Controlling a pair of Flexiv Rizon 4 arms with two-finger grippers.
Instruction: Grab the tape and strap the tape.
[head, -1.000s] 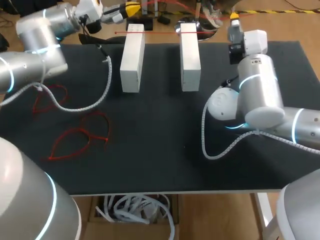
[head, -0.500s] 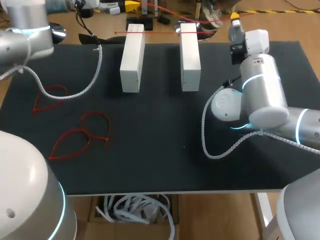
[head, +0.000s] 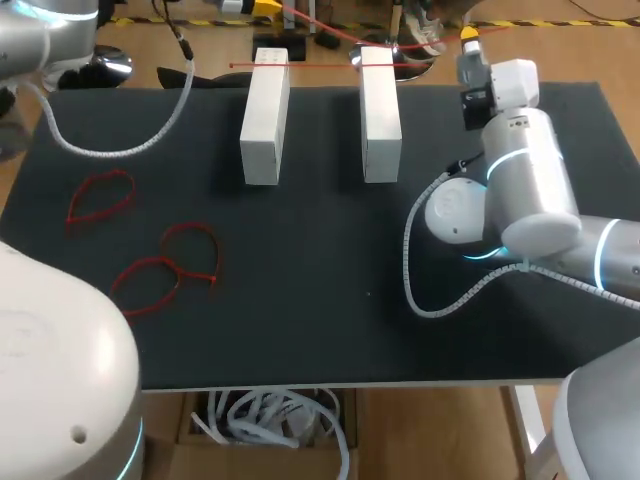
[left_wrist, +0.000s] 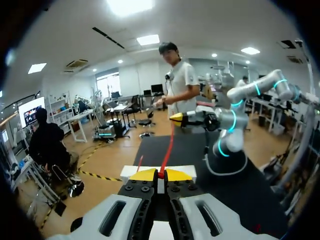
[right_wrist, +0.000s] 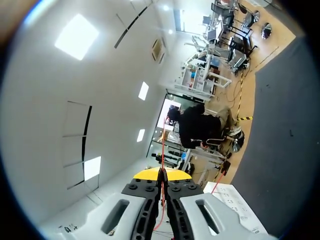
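Clenching on the same thing, your left end effector (left_wrist: 159, 175) has its yellow tips pressed together on one end of the red tape (left_wrist: 168, 142), and your right end effector (right_wrist: 161, 174) is pinched just as tightly on the other end. From the left fingers the tape runs straight ahead to the other arm's yellow tip. From above, it shows as a thin slanted line along the top edge of the frame, hanging beyond the far ends of the two white blocks (head: 264, 120). A second red strip (head: 320, 65) lies straight across those far ends. Further out, at the left of the frame, three red loops (head: 100, 196) lie flat on the desk (head: 320, 300), well apart from both arms. You can judge the grab as done, since both ends are gripped. The strapping itself looks unfinished, because this tape is not closed into a loop like the three on the desk. I can make out no brand, label or other readable writing on the tape or the blocks.
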